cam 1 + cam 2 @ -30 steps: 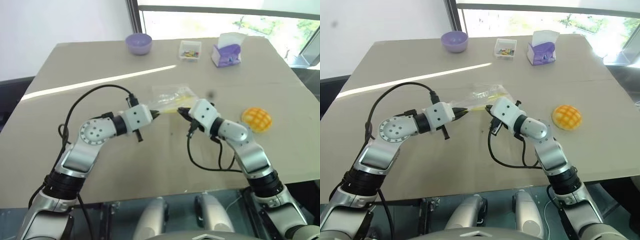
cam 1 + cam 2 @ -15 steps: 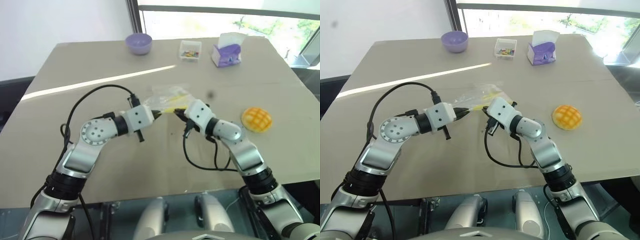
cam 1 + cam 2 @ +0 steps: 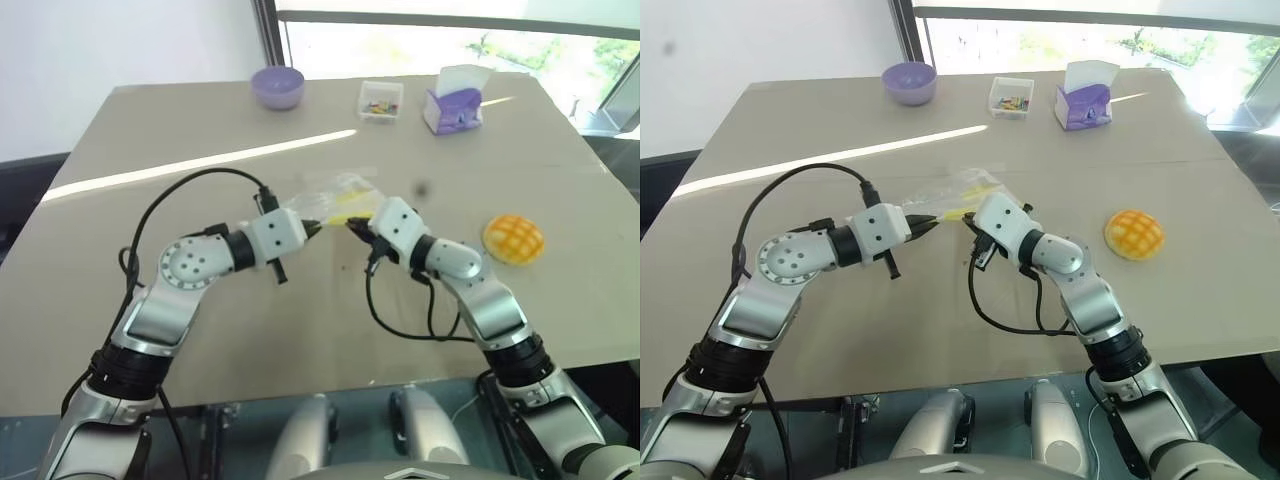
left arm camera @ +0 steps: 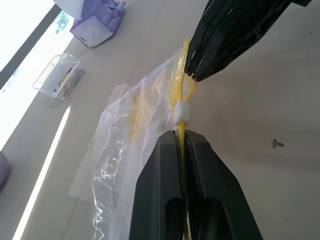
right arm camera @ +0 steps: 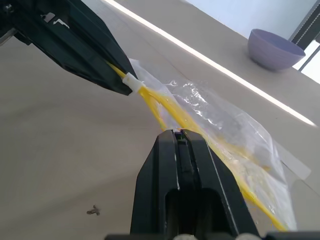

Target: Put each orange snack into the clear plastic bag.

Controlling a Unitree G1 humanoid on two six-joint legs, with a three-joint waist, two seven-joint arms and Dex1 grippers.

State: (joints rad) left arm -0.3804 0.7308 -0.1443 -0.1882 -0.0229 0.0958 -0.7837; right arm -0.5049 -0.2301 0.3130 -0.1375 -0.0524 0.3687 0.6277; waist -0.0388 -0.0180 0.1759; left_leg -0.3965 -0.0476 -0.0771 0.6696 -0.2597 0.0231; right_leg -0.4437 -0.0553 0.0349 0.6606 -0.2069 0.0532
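The clear plastic bag (image 3: 335, 198) hangs mid-table, its yellow zip strip (image 4: 182, 95) stretched between 2 grippers: the left gripper (image 4: 183, 136) pinches one end by the white slider (image 4: 181, 112), the right gripper (image 5: 178, 134) is pressed together on the other. The strip's long axis runs from one gripper to the other. The 1 orange snack (image 3: 514, 239) lies on the table (image 3: 200, 130) well apart to the right, nearer the right arm. No writing is readable anywhere.
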